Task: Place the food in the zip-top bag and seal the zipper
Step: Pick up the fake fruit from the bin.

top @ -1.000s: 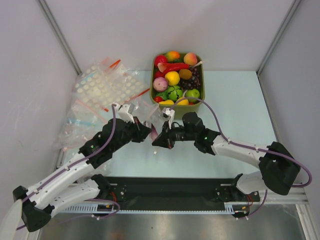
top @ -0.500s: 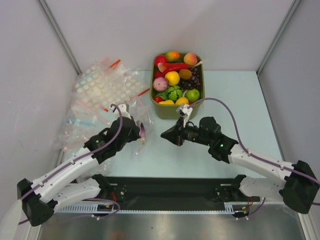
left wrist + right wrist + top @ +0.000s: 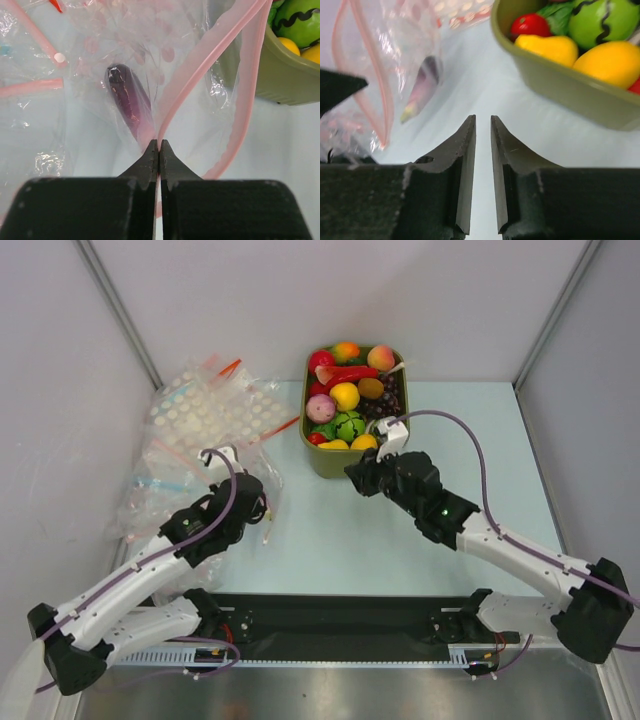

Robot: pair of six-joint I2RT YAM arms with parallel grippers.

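My left gripper [image 3: 159, 144] is shut on the pale pink zipper [image 3: 200, 65] of the clear zip-top bag [image 3: 195, 120]; it shows left of centre in the top view [image 3: 263, 514]. The bag's mouth gapes open and a purple eggplant [image 3: 127, 100] lies inside. The right wrist view also shows the bag [image 3: 395, 50] and the eggplant [image 3: 425, 80]. My right gripper [image 3: 483, 120] is empty with a narrow gap between its jaws. It hovers by the front of the olive-green tub [image 3: 335, 462], apart from the bag. Other food [image 3: 350, 400] fills the tub.
White-dotted clear bags with red strips [image 3: 205, 415] lie heaped at the back left, with a blue-strip bag [image 3: 160, 483] below them. The tub's wall [image 3: 555, 75] is close at my right gripper's upper right. White walls close in on three sides.
My right gripper has let go of the bag and moved right and back toward the tub. My left gripper has drawn left with the bag and eggplant.
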